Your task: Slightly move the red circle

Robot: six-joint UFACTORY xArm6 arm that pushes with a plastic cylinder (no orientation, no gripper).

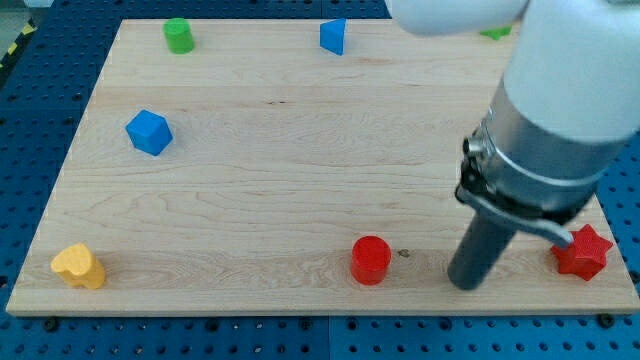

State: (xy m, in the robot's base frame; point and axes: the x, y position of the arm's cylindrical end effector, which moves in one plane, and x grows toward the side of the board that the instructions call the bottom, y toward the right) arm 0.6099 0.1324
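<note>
The red circle (370,259) stands near the view's bottom edge of the wooden board (300,150), a little right of the middle. My tip (466,284) rests on the board to the right of the red circle, with a clear gap between them. A red star (583,252) lies at the bottom right, just right of the rod.
A green block (179,35) and a blue block (334,36) sit near the top edge. Another green block (495,32) is mostly hidden behind the arm at top right. A blue cube (149,132) lies at the left, a yellow block (79,266) at the bottom left corner.
</note>
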